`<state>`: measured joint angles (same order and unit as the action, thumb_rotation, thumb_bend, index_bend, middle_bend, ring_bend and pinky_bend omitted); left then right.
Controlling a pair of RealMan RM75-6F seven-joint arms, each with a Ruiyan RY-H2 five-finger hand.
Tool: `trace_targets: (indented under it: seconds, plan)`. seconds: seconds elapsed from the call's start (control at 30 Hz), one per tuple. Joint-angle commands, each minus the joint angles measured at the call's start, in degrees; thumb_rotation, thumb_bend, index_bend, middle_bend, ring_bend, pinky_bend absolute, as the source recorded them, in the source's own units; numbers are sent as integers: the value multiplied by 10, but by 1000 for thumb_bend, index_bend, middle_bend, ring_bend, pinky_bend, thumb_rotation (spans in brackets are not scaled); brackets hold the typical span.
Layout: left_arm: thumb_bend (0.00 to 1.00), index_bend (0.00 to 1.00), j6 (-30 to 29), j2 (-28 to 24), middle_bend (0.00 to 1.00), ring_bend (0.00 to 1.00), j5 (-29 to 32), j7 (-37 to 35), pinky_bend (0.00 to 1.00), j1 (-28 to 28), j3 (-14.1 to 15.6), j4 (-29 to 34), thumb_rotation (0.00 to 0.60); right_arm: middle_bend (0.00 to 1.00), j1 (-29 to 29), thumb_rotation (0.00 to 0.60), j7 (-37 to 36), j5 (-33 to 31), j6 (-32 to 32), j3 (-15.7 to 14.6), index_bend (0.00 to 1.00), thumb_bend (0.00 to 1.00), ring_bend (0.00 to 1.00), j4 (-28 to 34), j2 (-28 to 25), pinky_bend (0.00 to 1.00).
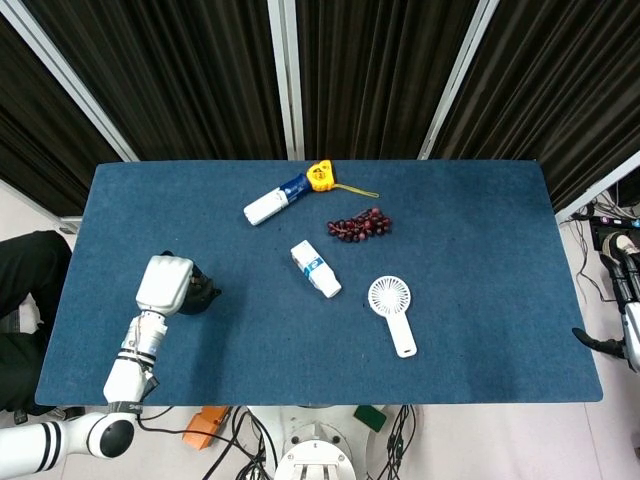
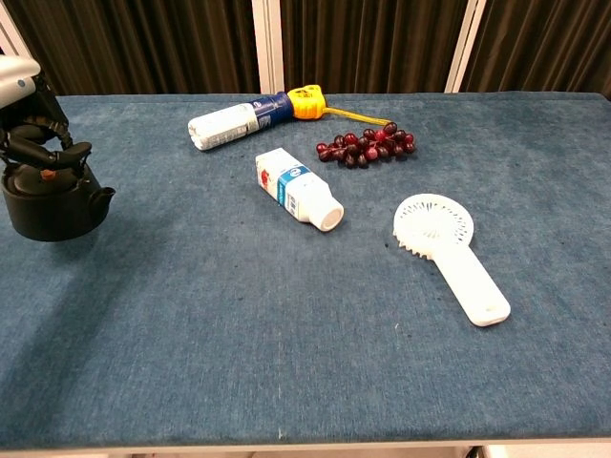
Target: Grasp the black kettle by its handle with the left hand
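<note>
Chest view: your left hand [image 2: 29, 134] has its fingers wrapped round the black kettle [image 2: 52, 205]'s handle [image 2: 59, 155] beneath it; firm up before lifting.

Head view: high, looking steeply down, far. Chest view: low, forward, near. Both share table [image 1: 480, 300].

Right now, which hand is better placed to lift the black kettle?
The left hand: its fingers are already curled around the black kettle's handle. The right hand hangs off the table's far right edge.
</note>
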<state>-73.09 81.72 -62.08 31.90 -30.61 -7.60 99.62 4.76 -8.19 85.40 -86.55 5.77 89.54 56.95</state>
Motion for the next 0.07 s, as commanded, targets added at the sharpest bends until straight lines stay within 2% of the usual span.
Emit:
trace_targets:
  seconds: [0.03, 0.07]
  plan:
    - [423, 1000, 0, 1, 1000, 985, 1, 1, 478, 0, -2, 2, 506, 28, -1, 600, -2, -1, 0, 0, 0, 0, 0, -2, 1, 0]
    - [423, 1000, 0, 1, 1000, 985, 1, 1, 478, 0, -2, 2, 505, 28, -1, 600, -2, -1, 0, 0, 0, 0, 0, -3, 1, 0]
